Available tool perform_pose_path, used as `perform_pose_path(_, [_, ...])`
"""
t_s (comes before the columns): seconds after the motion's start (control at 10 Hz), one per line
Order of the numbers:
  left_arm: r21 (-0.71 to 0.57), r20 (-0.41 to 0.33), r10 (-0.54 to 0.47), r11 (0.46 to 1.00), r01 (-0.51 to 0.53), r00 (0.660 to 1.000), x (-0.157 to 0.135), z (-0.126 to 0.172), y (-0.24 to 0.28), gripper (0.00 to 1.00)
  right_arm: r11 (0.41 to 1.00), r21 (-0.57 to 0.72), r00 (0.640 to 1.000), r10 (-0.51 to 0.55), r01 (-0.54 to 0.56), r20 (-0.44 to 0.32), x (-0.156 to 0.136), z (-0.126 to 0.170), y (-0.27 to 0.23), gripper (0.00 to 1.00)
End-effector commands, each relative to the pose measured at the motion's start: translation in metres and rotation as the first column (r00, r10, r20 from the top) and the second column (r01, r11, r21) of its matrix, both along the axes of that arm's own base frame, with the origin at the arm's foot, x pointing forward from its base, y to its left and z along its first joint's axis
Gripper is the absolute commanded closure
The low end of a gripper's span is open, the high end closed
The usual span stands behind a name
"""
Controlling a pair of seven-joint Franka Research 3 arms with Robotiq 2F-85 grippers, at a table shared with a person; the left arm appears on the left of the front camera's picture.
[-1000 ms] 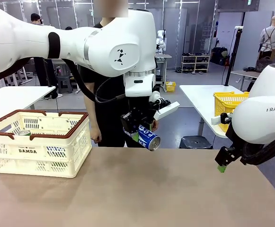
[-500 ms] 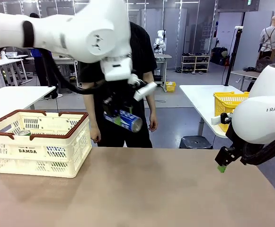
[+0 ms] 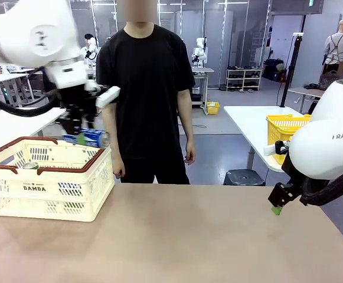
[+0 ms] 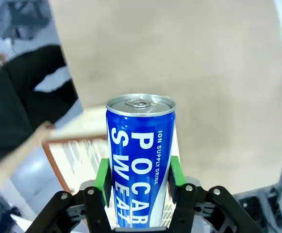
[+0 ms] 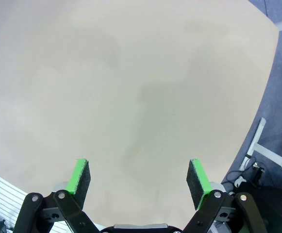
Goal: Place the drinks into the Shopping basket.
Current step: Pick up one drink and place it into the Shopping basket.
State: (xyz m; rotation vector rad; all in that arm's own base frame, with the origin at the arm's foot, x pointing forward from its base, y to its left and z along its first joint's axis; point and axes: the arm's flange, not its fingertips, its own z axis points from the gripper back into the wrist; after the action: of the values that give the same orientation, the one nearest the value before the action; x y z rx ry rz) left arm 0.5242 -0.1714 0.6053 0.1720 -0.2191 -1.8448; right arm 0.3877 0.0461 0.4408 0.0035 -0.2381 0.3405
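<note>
Your left gripper (image 4: 140, 182) has its green-padded fingers (image 4: 103, 180) closed on the sides of a slim blue metal can (image 4: 140, 160), smooth and glossy, with white "POCARI SWEAT" lettering and a silver pull-tab top facing away from the wrist. In the front view the same blue can (image 3: 87, 138) lies roughly level in the left gripper (image 3: 79, 134), in the air just above the far rim of the Shopping basket (image 3: 47, 177).

The basket is a cream-white rectangular plastic crate with latticed walls, a brown-red rim and "DAMDA" on its near side. It sits at the left end of the desk (image 3: 177, 236). The silver top of a second can (image 3: 30, 165) shows inside, near its left wall; the can looks green.

Your right gripper (image 5: 139, 177) has its fingers spread wide and holds nothing, hanging over bare, matte tan desk. In the front view the right gripper (image 3: 277, 203) hangs low near the desk's right edge.

A person in a black shirt (image 3: 144, 71) stands at the far edge, arms down.
</note>
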Motion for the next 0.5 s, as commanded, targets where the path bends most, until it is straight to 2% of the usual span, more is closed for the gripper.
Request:
perform_pose_path(0.0, [-0.087,0.073,0.059,0.995,-0.053,0.996,0.004,-0.013,0.053,0.44,1.0,-0.001,1.0,0.003,-0.003,0.0,-0.002,-0.001,-0.002,0.0])
perform_pose_path(0.4, [-0.067,0.08,0.117,0.991,-0.112,0.99,0.045,-0.027,0.112,0.44,1.0,-0.001,1.0,0.003,-0.003,0.0,-0.002,-0.001,-0.002,0.0])
